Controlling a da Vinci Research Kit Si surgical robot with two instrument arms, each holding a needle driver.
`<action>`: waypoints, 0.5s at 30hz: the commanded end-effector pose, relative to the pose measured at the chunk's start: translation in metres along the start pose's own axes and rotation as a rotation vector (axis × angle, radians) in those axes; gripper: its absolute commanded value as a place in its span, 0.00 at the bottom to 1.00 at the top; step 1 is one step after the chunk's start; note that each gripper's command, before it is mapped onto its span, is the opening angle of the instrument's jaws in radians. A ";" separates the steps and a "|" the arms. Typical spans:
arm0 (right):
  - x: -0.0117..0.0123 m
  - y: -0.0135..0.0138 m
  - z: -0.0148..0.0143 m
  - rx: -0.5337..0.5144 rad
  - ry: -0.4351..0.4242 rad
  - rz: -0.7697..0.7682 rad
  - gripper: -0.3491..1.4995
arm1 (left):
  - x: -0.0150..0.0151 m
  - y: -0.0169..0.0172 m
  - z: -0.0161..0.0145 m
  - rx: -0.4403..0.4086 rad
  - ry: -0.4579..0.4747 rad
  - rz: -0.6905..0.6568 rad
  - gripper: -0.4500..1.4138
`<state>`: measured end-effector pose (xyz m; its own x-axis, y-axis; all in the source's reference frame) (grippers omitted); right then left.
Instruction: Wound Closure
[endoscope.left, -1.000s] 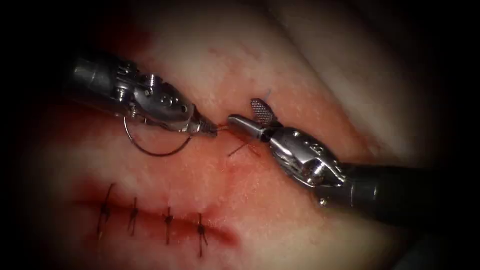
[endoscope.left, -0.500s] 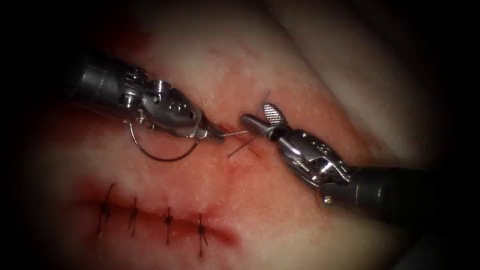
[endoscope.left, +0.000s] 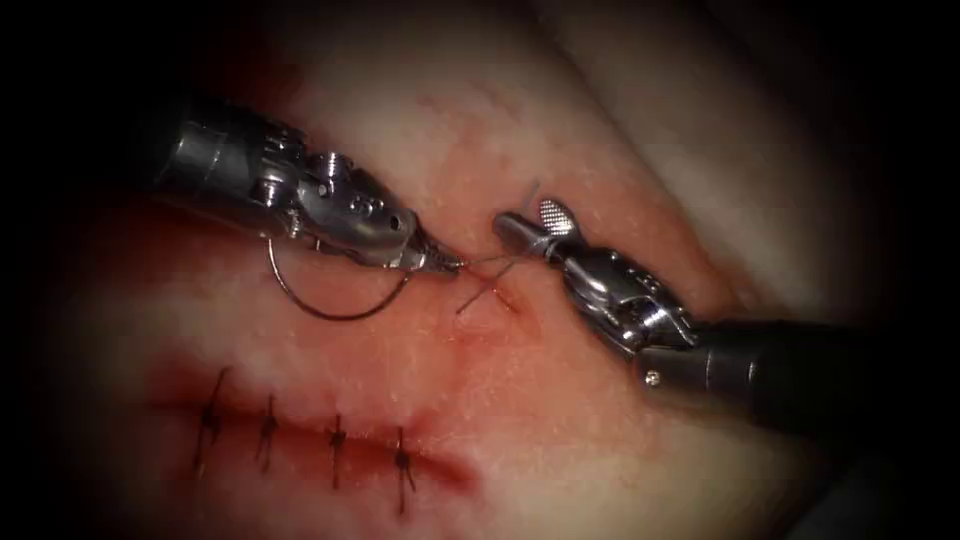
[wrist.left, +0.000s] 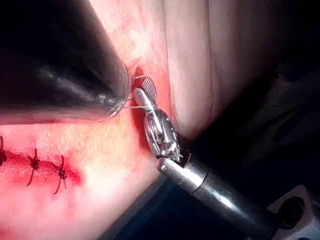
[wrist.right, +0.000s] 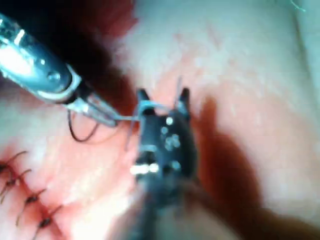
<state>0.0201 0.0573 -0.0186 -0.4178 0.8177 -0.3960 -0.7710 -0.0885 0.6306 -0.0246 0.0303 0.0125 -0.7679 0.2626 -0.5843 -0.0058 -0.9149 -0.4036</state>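
Looking at the endoscope view, the left gripper (endoscope.left: 447, 264) is clamped on thread (endoscope.left: 480, 262) at its tip, and the needle (endoscope.left: 335, 300) hangs in a loop under its wrist, free of the tissue (endoscope.left: 560, 420). Can't tell exactly how the needle is held. The right gripper (endoscope.left: 528, 226) sits wide open holding nothing, thread crossing between its jaws, just above a new stitch (endoscope.left: 487, 295). Four older stitches (endoscope.left: 300, 440) already close the cut below. My take: keep tension low and even so the thread doesn't tear through.
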 end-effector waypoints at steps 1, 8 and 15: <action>-0.0005 0.0003 0.0010 -0.002 0.004 0.000 0.52 | 0.0001 -0.0001 0.0007 -0.001 0.001 0.002 0.05; -0.0006 0.0013 0.0026 0.003 -0.008 -0.001 0.29 | -0.0001 -0.0002 0.0007 -0.005 0.002 -0.003 0.05; 0.0002 0.0002 0.0017 -0.009 -0.043 -0.033 0.00 | -0.0015 -0.0024 0.0005 0.006 -0.002 -0.026 0.05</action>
<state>0.0201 0.0587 -0.0179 -0.3659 0.8437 -0.3928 -0.7929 -0.0617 0.6062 -0.0230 0.0325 0.0145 -0.7688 0.2888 -0.5705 -0.0335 -0.9092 -0.4151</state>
